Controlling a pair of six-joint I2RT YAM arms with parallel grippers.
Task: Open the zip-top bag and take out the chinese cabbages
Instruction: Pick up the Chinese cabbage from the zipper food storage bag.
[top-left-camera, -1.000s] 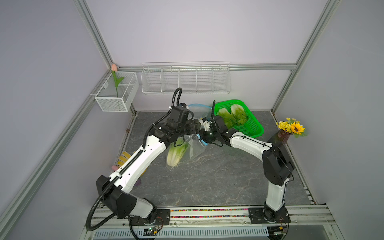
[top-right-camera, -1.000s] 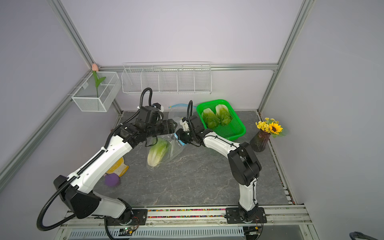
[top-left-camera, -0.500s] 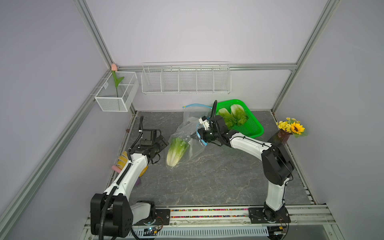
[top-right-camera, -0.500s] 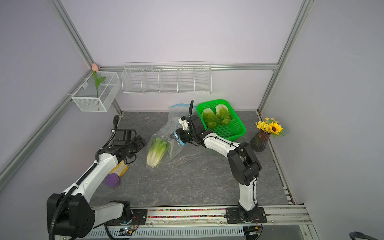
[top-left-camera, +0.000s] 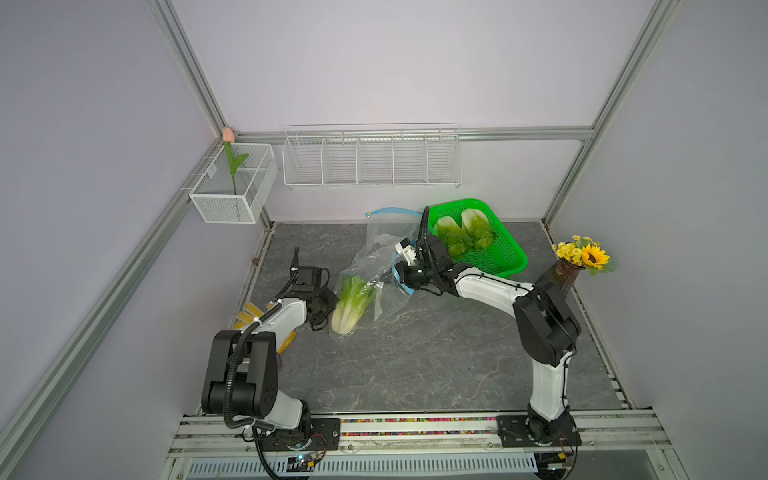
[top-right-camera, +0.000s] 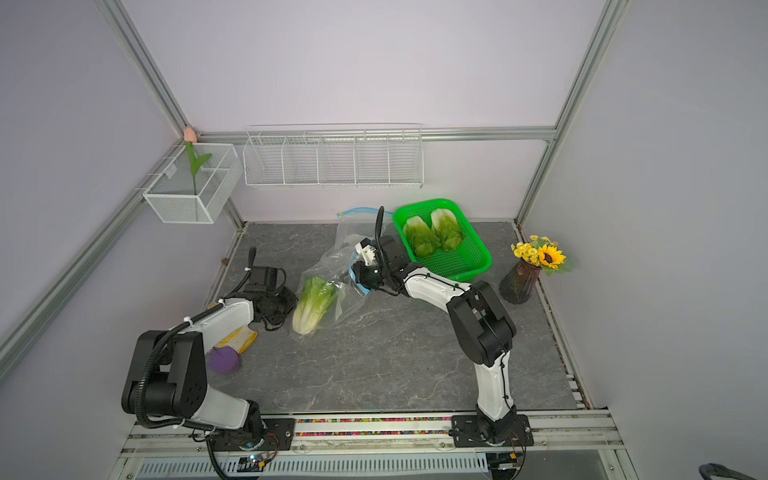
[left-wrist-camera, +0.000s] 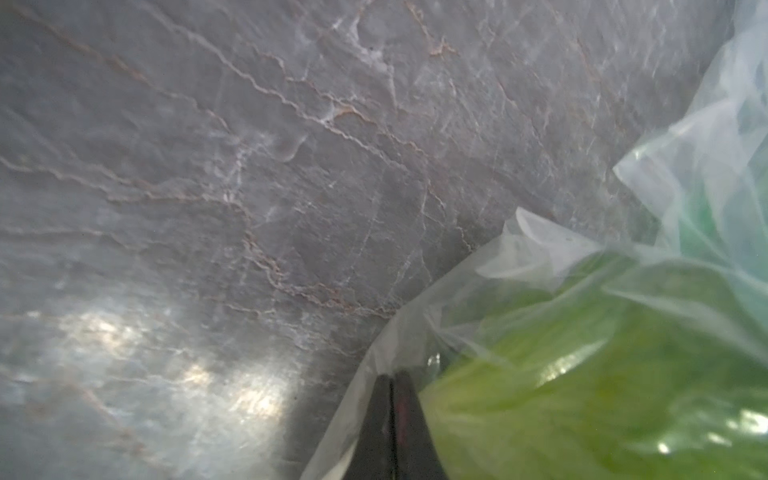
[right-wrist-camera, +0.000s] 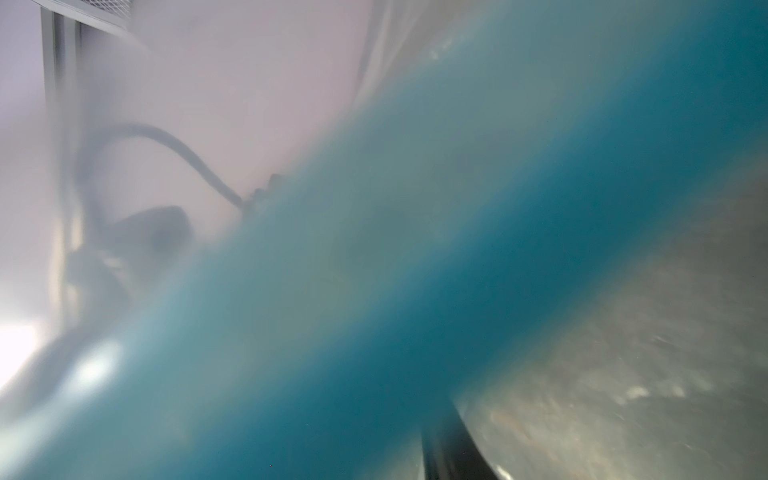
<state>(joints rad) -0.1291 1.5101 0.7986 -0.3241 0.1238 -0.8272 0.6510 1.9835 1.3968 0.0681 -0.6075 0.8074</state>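
Grey marble-look tabletop (top-left-camera: 415, 353), lilac walls, aluminium frame.

The left gripper (left-wrist-camera: 390, 399) has its fingers pressed flat together, with a fold of the zip-top bag (top-left-camera: 386, 249) caught at the tips. It sits at the bag's left edge, just beside the leafy end of the chinese cabbage (top-left-camera: 351, 305). That cabbage lies inside the bag on the table, left of centre, white base toward the near side.

The right gripper (top-left-camera: 400, 277) pinches the bag's blue zip strip (right-wrist-camera: 415, 270) at the mouth and holds it off the table. Its fingertips can't be made out.

Two cabbages (top-left-camera: 461, 232) lie side by side in the green basket (top-left-camera: 509, 257), at far right behind the right arm.

Around:
- Wire rack (top-left-camera: 372, 156) on the far wall.
- Mesh box (top-left-camera: 232, 187) with a tulip (top-left-camera: 233, 160) in the far left corner.
- Vase of sunflowers (top-left-camera: 582, 259) at the right edge.
- Yellow ribbed item (top-right-camera: 239, 338) under the left forearm.

View differences:
- A purple object (top-right-camera: 224, 359) shows in a top view; the left arm covers it from the slightly shifted angle.
- The left wrist view shows the closed tips and film, which the top views don't resolve.
- The right wrist view is nearly all blurred blue strip, with one dark finger at the edge.
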